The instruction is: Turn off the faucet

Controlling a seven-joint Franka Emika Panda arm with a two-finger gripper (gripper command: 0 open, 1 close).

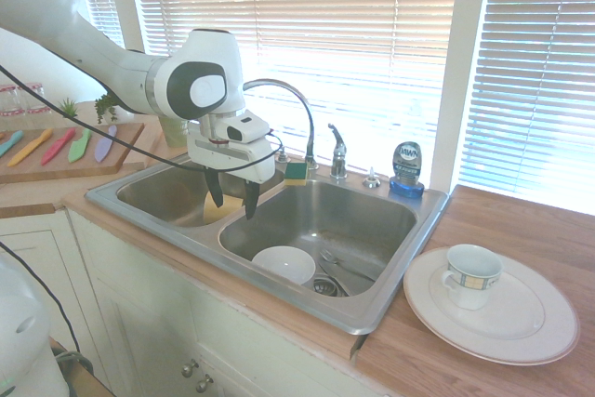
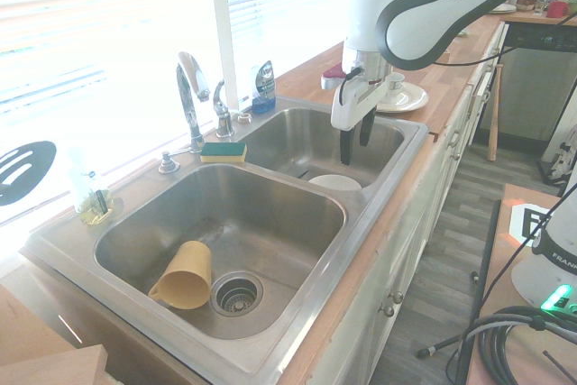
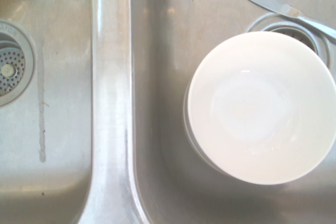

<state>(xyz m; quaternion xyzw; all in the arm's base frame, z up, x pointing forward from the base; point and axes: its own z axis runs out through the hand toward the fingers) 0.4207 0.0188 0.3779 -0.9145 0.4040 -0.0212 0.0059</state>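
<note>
The faucet (image 1: 296, 113) stands at the sink's back rim, above the divider. Its chrome lever handle (image 1: 337, 141) is rigid, smooth and probably slippery; push it near the tip. The end effector (image 1: 232, 202), fingers spread wide and empty, hangs over the divider near the front rim.

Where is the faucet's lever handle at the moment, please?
In the first exterior view, the lever handle stands on the sink's back ledge, between the gooseneck spout and the blue soap bottle.
</note>
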